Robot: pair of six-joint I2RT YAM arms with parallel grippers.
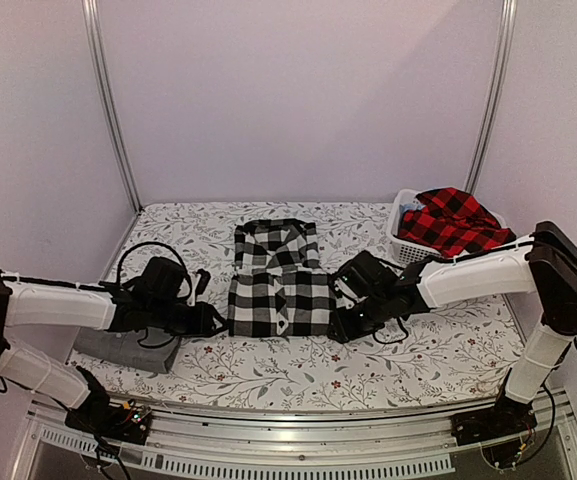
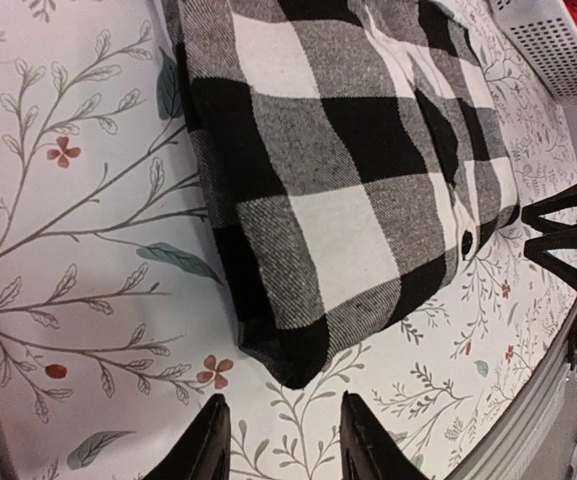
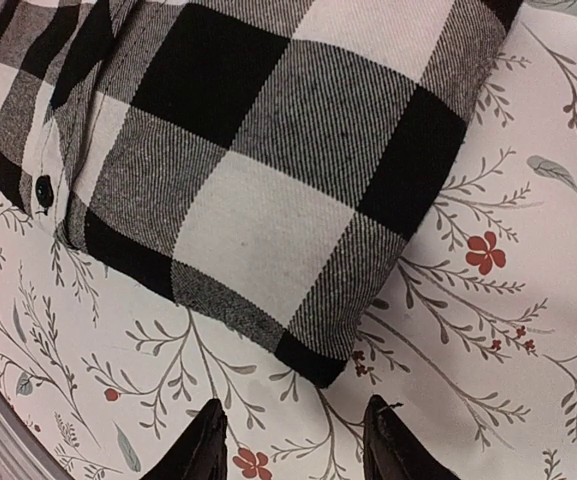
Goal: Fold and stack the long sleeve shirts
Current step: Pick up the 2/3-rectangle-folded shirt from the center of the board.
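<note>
Progress, judged from layout:
- B/w shirt [image 1: 280, 285] is only part folded, wider at the near end, and lies flat mid-tabletop [image 1: 418, 370], collar end at the far side. Edges look squared in both wrist views; one button [image 2: 466, 242] is seen on the placket. Fold appears still under way.
- Grey shirt [image 1: 118, 348] is seen as a flat grey slab at the near-left of the tabletop, partly hidden under the left arm. Prob. folded; collar can't be made out.
- Red shirt [image 1: 455, 222] is bunched in the basket [image 1: 400, 245] at far right. Not yet folded.
- No stack yet: grey and b/w shirts lie apart, red is separate. Approx. one of three folded, by est.; left to do are finishing the b/w fold, stacking b/w and grey, then red pulled out, folded, added.

End effectors:
- Left end effector [image 2: 283, 405] is low at the near-left corner of the b/w shirt. Fingers are spread, only tabletop betw. them, nothing held.
- Right end effector [image 3: 296, 402] is at the near-right corner, likewise spread and empty, just short of the cloth.
- Both appear posed to grasp the near corners of the part-folded b/w shirt and fold it on, as judged.

Writing/labels:
- None readable. No lettering shows on the exposed face of the b/w shirt in any view; no brand tags or marks seen on basket or arms.
</note>
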